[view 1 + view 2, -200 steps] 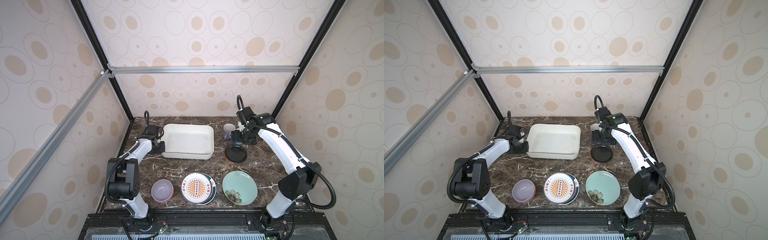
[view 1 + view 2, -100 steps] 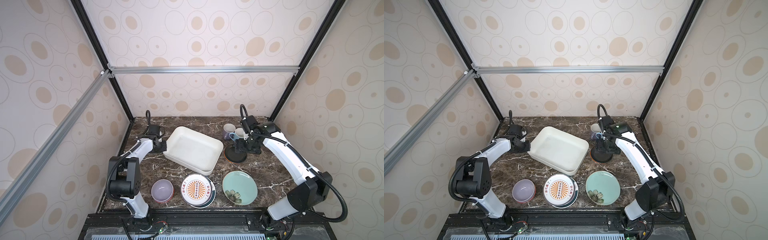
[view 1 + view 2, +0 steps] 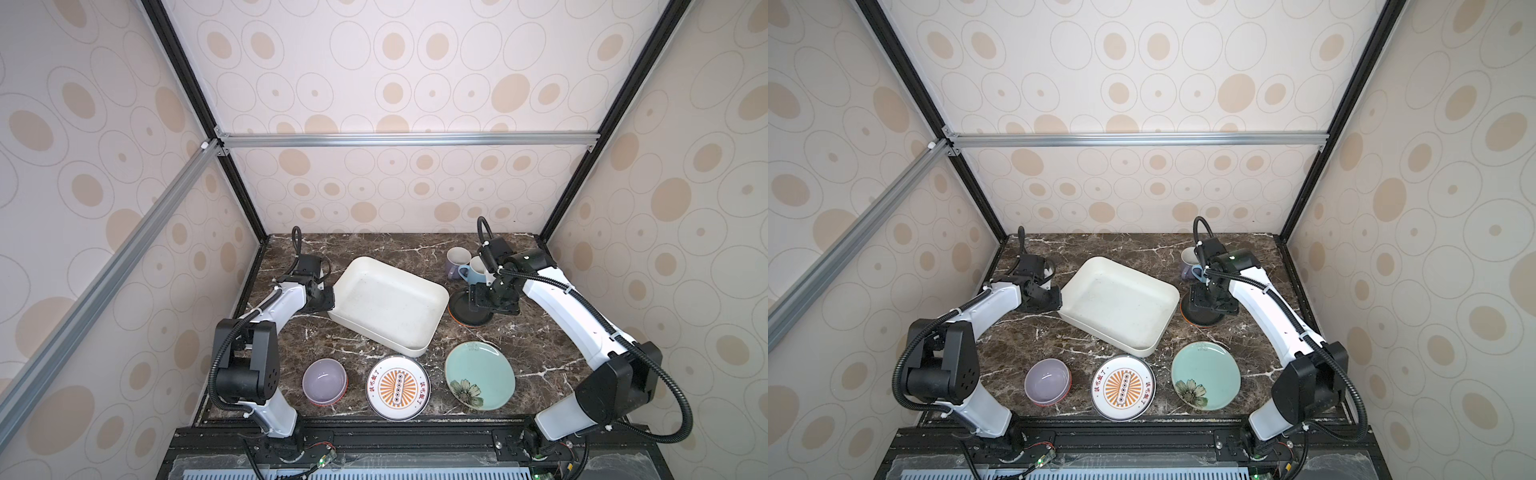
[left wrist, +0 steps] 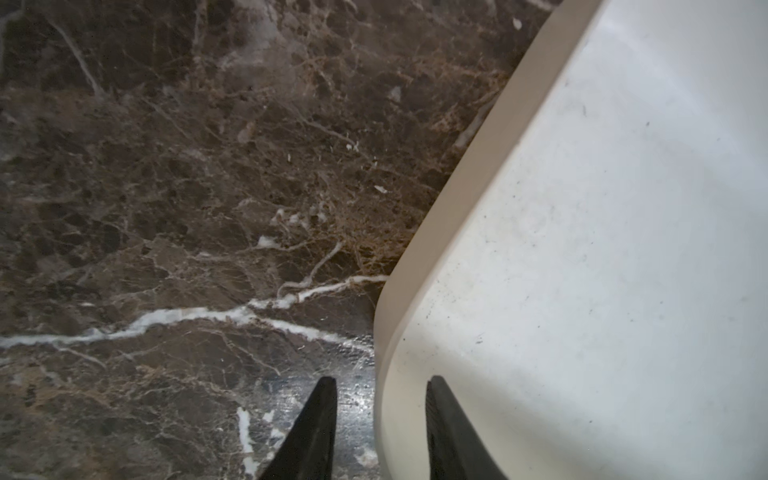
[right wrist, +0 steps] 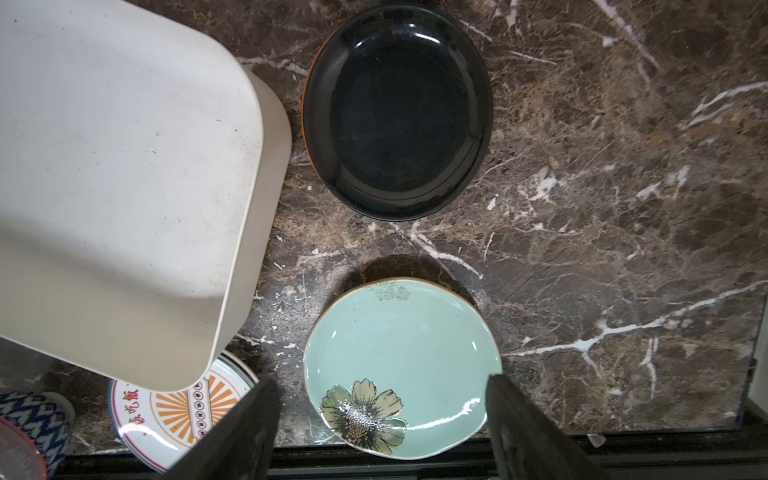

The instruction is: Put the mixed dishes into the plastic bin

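Trouble loomed where the empty plastic bin [image 3: 386, 307] sat skewed on the tabletop [image 3: 316, 345], near corner overlapping the sunburst plate [image 3: 397, 388]. Left pincer [image 4: 381, 379] straddled its left rim, jaws parted. Right pincer [image 5: 381, 379] hung wide and empty above the black plate [image 5: 399, 112]. A dragged bin might shove the sunburst plate.

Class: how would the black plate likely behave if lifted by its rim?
The black plate shows glossy highlights, so it is probably slippery. It looks like rigid ceramic: likely stiff, chippable. Shallow and flat, it shouldn't roll.
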Controlling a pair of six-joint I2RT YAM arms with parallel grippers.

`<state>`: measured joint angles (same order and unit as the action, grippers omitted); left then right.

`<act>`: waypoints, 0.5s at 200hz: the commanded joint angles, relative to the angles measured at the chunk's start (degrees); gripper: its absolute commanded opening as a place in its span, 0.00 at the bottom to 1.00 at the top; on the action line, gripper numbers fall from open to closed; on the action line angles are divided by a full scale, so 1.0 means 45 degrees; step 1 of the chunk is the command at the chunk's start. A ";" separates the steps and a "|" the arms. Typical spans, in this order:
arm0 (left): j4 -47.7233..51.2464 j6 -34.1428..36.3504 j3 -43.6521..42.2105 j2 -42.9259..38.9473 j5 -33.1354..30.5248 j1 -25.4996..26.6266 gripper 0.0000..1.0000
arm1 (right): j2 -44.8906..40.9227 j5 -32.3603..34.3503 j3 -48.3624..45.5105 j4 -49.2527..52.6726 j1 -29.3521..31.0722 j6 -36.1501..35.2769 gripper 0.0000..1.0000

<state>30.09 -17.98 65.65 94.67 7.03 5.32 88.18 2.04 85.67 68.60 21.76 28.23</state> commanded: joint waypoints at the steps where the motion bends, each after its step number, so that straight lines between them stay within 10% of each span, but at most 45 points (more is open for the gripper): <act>1: 0.0239 -0.0254 0.1242 0.0184 -0.0061 0.0106 0.40 | 0.0493 -0.0752 -0.0233 -0.0368 0.0573 0.0622 0.70; 100: 0.0667 0.0312 0.3717 0.2520 -0.0960 0.0106 0.43 | 0.3910 -0.2051 0.0249 -0.1965 0.1921 0.1558 0.53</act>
<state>30.92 -18.20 78.87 104.51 4.67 5.52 103.22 -5.89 85.49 60.45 30.48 33.85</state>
